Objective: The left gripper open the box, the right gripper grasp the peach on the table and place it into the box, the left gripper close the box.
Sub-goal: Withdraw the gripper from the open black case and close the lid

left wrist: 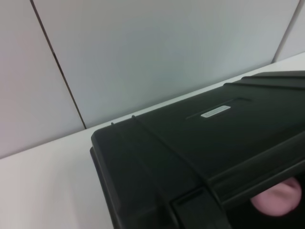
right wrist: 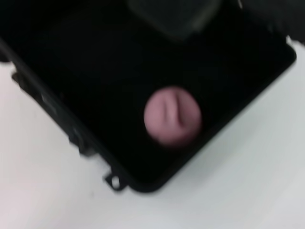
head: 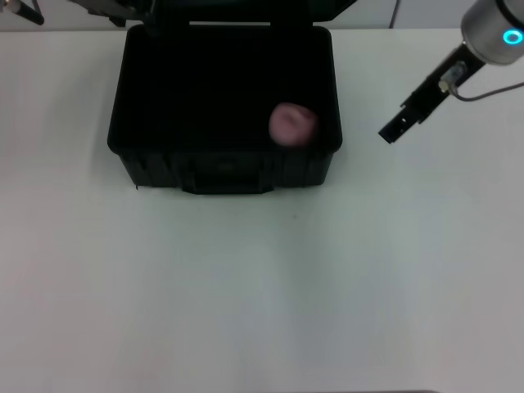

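You see the peach (head: pixel 292 124) lying inside the open box (head: pixel 131 151), in its front right corner; the right gripper (head: pixel 390 131) hangs well apart from it, above the table (head: pixel 262 286) beside the box; whether its jaws are apart, you cannot tell.

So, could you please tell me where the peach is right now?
In the head view the peach lies inside the open box, near its front right corner, with the right gripper hanging outside to the right.
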Robot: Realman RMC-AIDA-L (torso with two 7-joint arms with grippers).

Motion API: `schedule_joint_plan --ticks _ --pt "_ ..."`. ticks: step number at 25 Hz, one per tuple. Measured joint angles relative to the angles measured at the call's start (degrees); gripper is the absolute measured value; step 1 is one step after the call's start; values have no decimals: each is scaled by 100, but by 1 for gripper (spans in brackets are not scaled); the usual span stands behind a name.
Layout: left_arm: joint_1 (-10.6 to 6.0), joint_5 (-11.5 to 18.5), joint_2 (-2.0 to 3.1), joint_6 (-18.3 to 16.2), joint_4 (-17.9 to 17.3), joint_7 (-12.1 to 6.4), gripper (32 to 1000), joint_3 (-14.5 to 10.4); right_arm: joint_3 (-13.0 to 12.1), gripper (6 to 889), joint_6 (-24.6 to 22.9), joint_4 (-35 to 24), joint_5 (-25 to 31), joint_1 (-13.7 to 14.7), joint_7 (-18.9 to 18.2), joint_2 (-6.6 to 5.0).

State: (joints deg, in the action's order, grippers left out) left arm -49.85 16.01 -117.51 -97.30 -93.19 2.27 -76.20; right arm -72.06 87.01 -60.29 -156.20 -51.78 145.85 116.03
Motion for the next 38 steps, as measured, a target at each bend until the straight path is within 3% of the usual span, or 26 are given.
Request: schedule_joint_plan --ticks 11,38 --pt "-14 1 -6 0 65 -3 450 0 -1 866 592 54 -839 77 64 25" --pt "-57 -46 -4 -65 64 30 461 0 0 866 675 41 -973 81 93 15"
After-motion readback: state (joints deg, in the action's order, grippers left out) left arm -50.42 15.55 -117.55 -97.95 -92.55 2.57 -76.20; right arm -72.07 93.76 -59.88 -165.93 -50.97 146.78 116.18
